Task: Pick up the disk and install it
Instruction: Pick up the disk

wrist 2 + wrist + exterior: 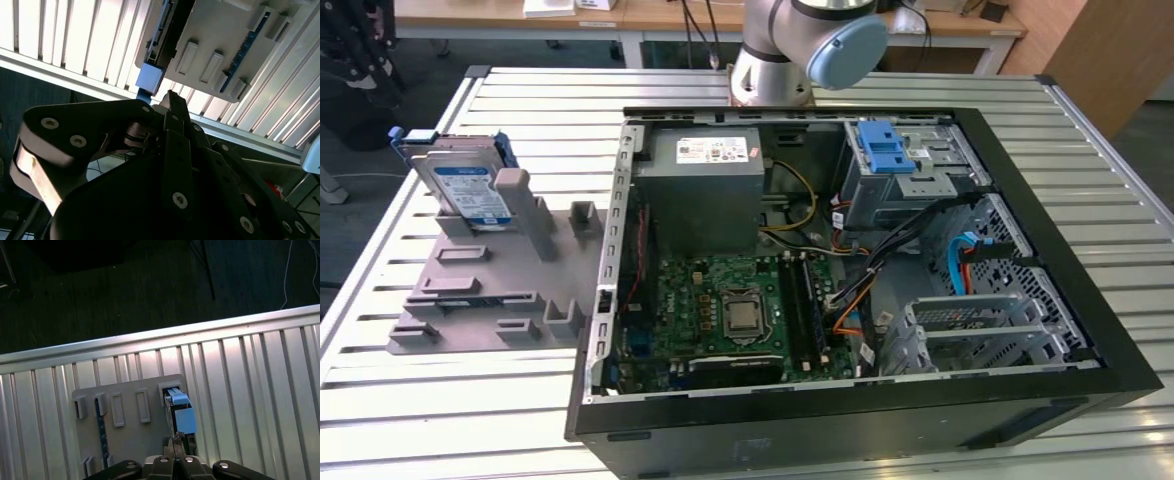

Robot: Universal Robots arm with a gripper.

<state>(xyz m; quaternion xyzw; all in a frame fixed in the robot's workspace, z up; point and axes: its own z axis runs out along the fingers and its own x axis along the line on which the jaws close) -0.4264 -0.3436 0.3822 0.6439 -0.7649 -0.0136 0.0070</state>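
Apparently at the approach step: the disk (464, 190) stands upright in the grey holder (494, 290), upper left of the exterior view, unheld, while the fingers (172, 444), pressed together and empty, must part to grasp it

Even overhead room light washes the slatted metal table (480, 410) in the exterior view, its ribs carrying a pale sheen, while the inside of the open computer case (854, 430) lies in soft shadow and its black near wall goes almost featureless. In the second wrist view the slats blow out to white glare, leaving the gripper (170, 97) a backlit silhouette. In the first wrist view the floor (125, 290) beyond the table is dim, with a bright reflection along the table's rim.
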